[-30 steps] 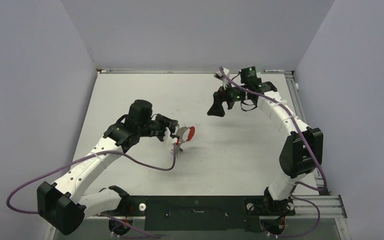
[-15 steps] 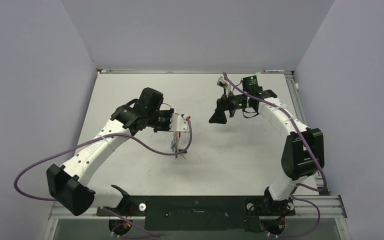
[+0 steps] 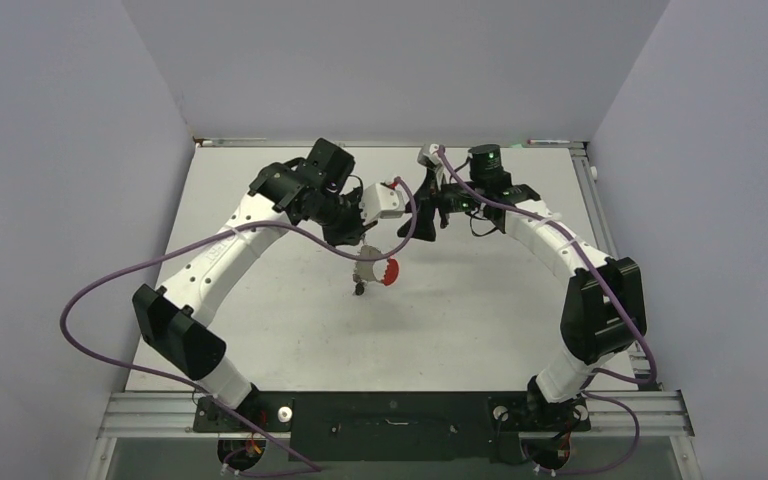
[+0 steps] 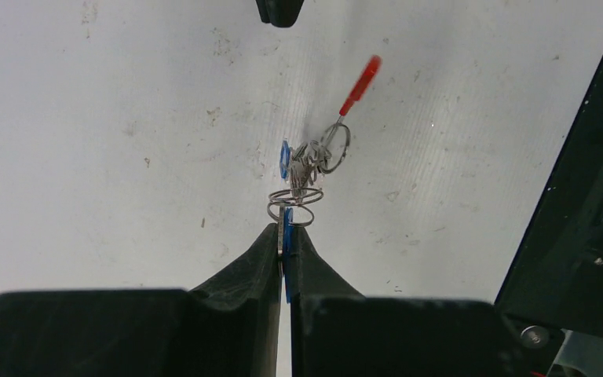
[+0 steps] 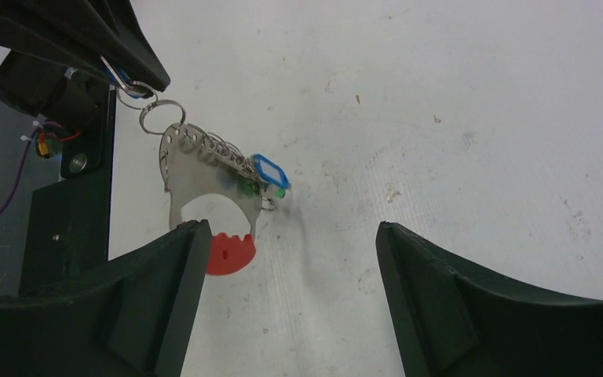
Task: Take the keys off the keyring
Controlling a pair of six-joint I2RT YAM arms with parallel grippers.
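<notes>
White table [image 3: 460, 320], grey walls closing it in. The left gripper [image 4: 284, 236] is hanging over mid-table, fingers pressed together, pinching what looks like a blue-tagged one of the keys [image 5: 265, 174]. The right gripper [image 5: 292, 236] is hovering just beside it, jaws spread. The keyring [image 5: 204, 169], silvery with a red end, is dangling under the left fingertips, keys bunched along it.

The keyring [image 5: 204, 169], a flat silvery crescent with a red tip, hangs by small wire rings [image 5: 155, 116] pinched at the tips of the closed left jaws, its blue- and green-tagged keys [image 5: 265, 173] bunched along one edge, near the spread right jaws.
</notes>
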